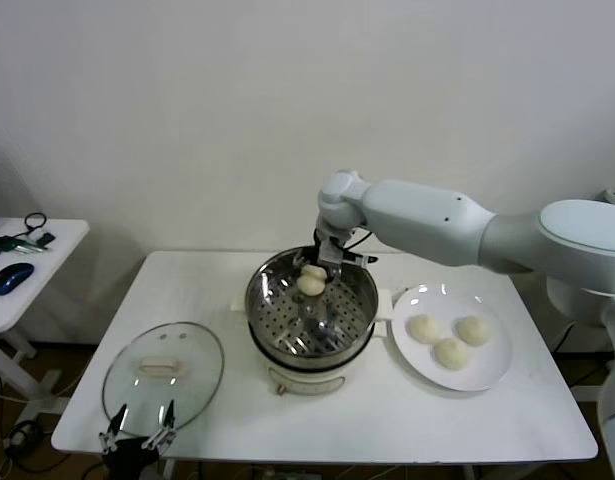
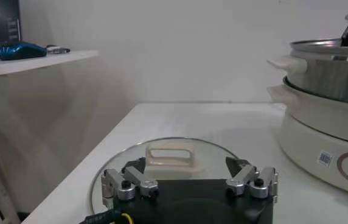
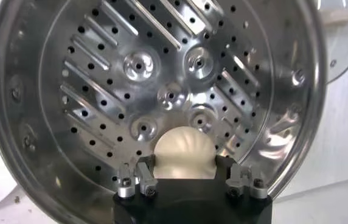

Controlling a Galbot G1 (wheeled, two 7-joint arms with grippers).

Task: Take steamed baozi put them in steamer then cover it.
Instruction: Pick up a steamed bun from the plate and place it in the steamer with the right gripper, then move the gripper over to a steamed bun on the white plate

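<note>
My right gripper (image 1: 320, 268) is over the back of the steamer (image 1: 257, 300) and is shut on one cream-white baozi (image 1: 310, 284). In the right wrist view the baozi (image 3: 183, 149) sits between the fingers (image 3: 145, 164) just above the perforated tray (image 3: 101, 91). Three more baozi (image 1: 424, 328) (image 1: 474, 330) (image 1: 452, 352) lie on the white plate (image 1: 487, 378) to the right of the steamer. The glass cover (image 1: 199, 372) lies flat at the table's front left. My left gripper (image 1: 137, 438) is open and empty at the cover's near edge; in its wrist view it (image 2: 186, 165) faces the cover's handle (image 2: 169, 158).
The steamer's side (image 2: 326, 79) stands to the right of the cover. A small side table (image 1: 27, 290) on the left carries a blue mouse (image 1: 12, 277). A wall runs behind the table.
</note>
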